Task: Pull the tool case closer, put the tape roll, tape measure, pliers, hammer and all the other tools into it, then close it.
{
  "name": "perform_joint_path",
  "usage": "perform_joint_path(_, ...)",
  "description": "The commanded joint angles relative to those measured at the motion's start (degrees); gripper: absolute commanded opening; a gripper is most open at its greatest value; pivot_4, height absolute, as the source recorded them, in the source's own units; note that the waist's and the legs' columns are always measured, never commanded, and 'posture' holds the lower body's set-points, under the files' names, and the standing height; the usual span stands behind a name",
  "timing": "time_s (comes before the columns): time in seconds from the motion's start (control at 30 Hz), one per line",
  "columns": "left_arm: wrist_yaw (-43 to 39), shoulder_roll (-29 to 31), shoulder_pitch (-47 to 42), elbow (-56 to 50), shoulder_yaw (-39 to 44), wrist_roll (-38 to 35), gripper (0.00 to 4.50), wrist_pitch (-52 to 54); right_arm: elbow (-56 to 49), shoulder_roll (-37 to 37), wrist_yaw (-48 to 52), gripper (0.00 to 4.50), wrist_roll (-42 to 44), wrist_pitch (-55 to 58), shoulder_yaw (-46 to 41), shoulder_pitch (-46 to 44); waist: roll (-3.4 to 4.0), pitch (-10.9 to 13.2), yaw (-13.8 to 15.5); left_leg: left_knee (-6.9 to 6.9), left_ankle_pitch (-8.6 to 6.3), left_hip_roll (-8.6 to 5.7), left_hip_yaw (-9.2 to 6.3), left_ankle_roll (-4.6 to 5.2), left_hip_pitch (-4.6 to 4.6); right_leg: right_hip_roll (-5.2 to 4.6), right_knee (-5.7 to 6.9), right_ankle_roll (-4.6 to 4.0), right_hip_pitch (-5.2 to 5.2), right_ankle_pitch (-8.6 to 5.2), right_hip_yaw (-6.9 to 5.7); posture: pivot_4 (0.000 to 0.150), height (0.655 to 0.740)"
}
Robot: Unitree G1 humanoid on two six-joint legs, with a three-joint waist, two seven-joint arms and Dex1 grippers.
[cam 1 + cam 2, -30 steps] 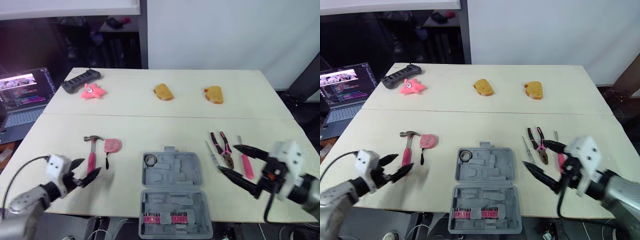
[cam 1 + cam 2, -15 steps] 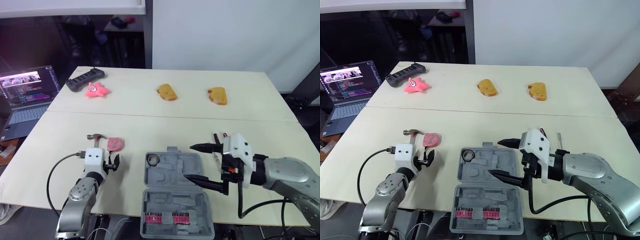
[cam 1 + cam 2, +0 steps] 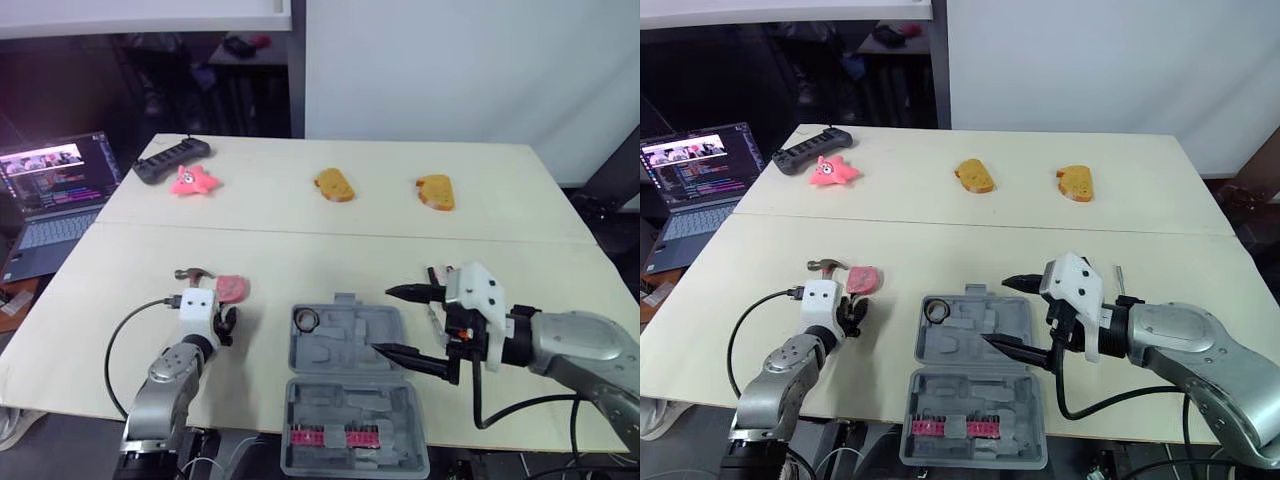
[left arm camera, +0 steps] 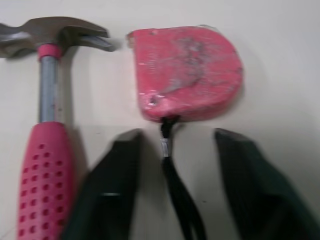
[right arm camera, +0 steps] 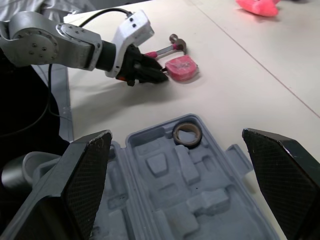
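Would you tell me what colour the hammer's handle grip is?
The hammer's grip is pink with small dimples; clearest in the left wrist view.

From the head camera, hidden under the left gripper (image 3: 225, 322) and its white housing: nearly the whole handle of the steel-headed, pink-gripped hammer (image 3: 189, 273), plus the near edge and black strap of the pink plastic tape measure (image 3: 232, 287). Behind the right gripper (image 3: 383, 320) and its white housing: most of the black-and-pink pliers (image 3: 433, 273); beside them, part of a thin light screwdriver and another tool's metal shaft still show.

Cut off by a picture's edge: the open laptop (image 3: 45, 195); at the wrists, the hammer grip's end, the strap's end, the pink star-shaped toy (image 5: 257, 5) and the grey plastic tool case (image 5: 165, 200). Blurred close up: both left fingers (image 4: 110, 190).

Too small to identify: the bits in the case's pink holder (image 3: 325, 437).
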Motion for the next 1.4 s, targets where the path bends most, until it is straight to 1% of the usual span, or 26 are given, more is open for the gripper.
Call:
perform_joint_path(0.03,0.5,-0.6,1.0,2.4,0.0,-0.1,0.05,2.7,-2.0,-0.1,-0.8,4.5,0.9,-0.1,-1.8,0.2,0.07,0.0,0.1,0.0,0.0,0.0,0.0,0.0,0.0,0.0,0.0,0.0,0.0,0.0,0.0,0.15,0.74)
perform_joint_path(0.2,0.2,0.0,2.2,2.2,0.0,0.2,0.05,2.9,-2.7,-0.3,-1.3,4.5,1.7,0.5,-2.4,0.7,0.16,-0.1,0.0,0.01,0.0,-0.01,0.0,0.0,0.04,-0.02,-0.01,0.01,0.05,0.0,0.0,0.15,0.74)
perform_joint_path(0.3,-2.8,1.4,5.5,-0.1,-0.6,-0.1,0.05,0.0,-3.1,-0.4,-1.7,4.5,2.0,0.8,-2.8,1.5,0.23,-0.1,-0.2,-0.01,-0.02,0.01,0.04,0.03,0.05,-0.01,-0.02,0.01,0.03,-0.01,0.02,0.15,0.74)
perform_joint_path(0.37,-6.4,3.2,9.1,-2.7,-1.1,-0.7,0.05,-3.0,-3.4,-0.3,-2.0,4.5,2.4,1.1,-3.1,2.0,0.24,-0.1,-0.4,-0.02,-0.07,0.02,0.09,0.09,0.06,-0.01,-0.02,0.03,0.01,-0.01,0.06,0.15,0.74)
perform_joint_path(0.5,-15.3,8.8,20.7,-7.3,-1.1,-1.7,0.05,-11.4,-3.6,-0.4,-2.1,4.5,2.4,1.4,-3.5,3.3,0.27,-0.2,-0.3,-0.03,-0.22,0.07,0.14,0.08,0.03,-0.02,-0.1,0.01,-0.03,-0.05,0.11,0.15,0.74)
perform_joint_path(0.53,-17.7,10.4,24.3,-7.7,-0.8,-1.9,0.05,-13.6,-3.6,-0.4,-2.1,4.5,2.4,1.5,-3.5,3.6,0.28,-0.2,-0.3,-0.03,-0.26,0.07,0.15,0.09,0.02,-0.04,-0.15,-0.16,-0.03,-0.14,0.12,0.15,0.74)
perform_joint_path(0.63,-22.8,13.7,31.7,-8.1,0.8,-3.1,0.05,-18.3,-3.4,-0.4,-2.0,4.5,2.3,1.5,-3.5,3.9,0.4,-0.2,-0.2,-0.05,-0.32,0.11,0.18,0.14,-0.02,-0.04,-0.4,-0.2,0.02,-0.16,0.12,0.15,0.74)
perform_joint_path(0.73,-28.2,17.1,36.7,-7.4,2.9,-4.7,0.05,-22.5,-3.4,-0.4,-1.9,4.5,2.4,1.8,-3.6,4.3,0.39,-0.2,-0.2,-0.05,-0.35,0.1,0.2,0.18,-0.07,-0.06,-0.62,-0.21,0.08,-0.15,0.11,0.15,0.74)
perform_joint_path(0.9,-31.1,19.6,37.3,-5.4,5.1,-5.5,0.05,-23.9,-3.2,-0.2,-1.8,4.5,1.9,1.5,-3.2,4.7,0.42,-0.2,-0.2,-0.09,-0.37,0.14,0.14,0.22,-0.22,-0.03,-0.66,-0.21,-0.03,-0.16,0.03,0.15,0.74)
perform_joint_path(1.17,-32.8,21.0,36.9,-3.7,5.5,-5.8,0.05,-24.4,-3.1,0.6,-2.3,4.5,1.3,1.0,-2.3,4.9,0.45,-0.2,-0.2,-0.11,-0.37,0.15,0.14,0.23,-0.26,-0.01,-0.66,-0.2,-0.08,-0.15,0.02,0.15,0.74)
perform_joint_path(1.2,-33.0,21.0,36.8,-3.7,5.7,-6.1,0.46,-24.6,-2.9,0.6,-2.3,4.5,1.1,0.9,-2.1,4.9,0.46,-0.2,-0.2,-0.11,-0.37,0.15,0.14,0.23,-0.25,-0.01,-0.66,-0.2,-0.08,-0.15,0.02,0.15,0.74)
perform_joint_path(1.23,-33.5,20.9,36.8,-3.9,6.0,-6.6,0.61,-24.9,-2.8,0.7,-2.3,4.5,0.9,0.8,-1.9,4.8,0.46,-0.2,-0.2,-0.11,-0.37,0.15,0.14,0.22,-0.25,-0.01,-0.66,-0.2,-0.08,-0.15,0.02,0.15,0.74)
perform_joint_path(1.27,-34.1,21.0,36.7,-4.1,6.4,-7.3,0.93,-24.9,-2.7,0.8,-2.3,4.5,0.8,0.7,-1.8,4.7,0.45,-0.2,-0.2,-0.11,-0.37,0.15,0.14,0.22,-0.25,-0.01,-0.66,-0.2,-0.08,-0.15,0.02,0.15,0.74)
perform_joint_path(1.33,-35.2,21.4,36.7,-4.5,7.1,-8.0,1.77,-25.3,-2.6,0.9,-2.4,4.5,0.7,0.6,-1.7,4.6,0.46,-0.2,-0.2,-0.11,-0.37,0.16,0.13,0.22,-0.25,-0.01,-0.65,-0.2,-0.08,-0.15,0.01,0.15,0.74)
perform_joint_path(1.37,-36.6,22.5,36.7,-5.1,8.4,-8.9,2.32,-25.5,-2.5,1.1,-2.4,4.5,0.7,0.6,-1.7,4.6,0.45,-0.2,-0.2,-0.11,-0.37,0.16,0.12,0.22,-0.25,0.0,-0.64,-0.2,-0.08,-0.15,0.01,0.15,0.74)
perform_joint_path(1.4,-37.6,23.2,36.7,-5.6,9.4,-9.5,2.77,-25.7,-2.4,1.2,-2.4,4.5,0.7,0.5,-1.6,4.6,0.42,-0.2,-0.2,-0.11,-0.37,0.16,0.11,0.22,-0.25,0.0,-0.64,-0.21,-0.08,-0.15,0.01,0.15,0.74)
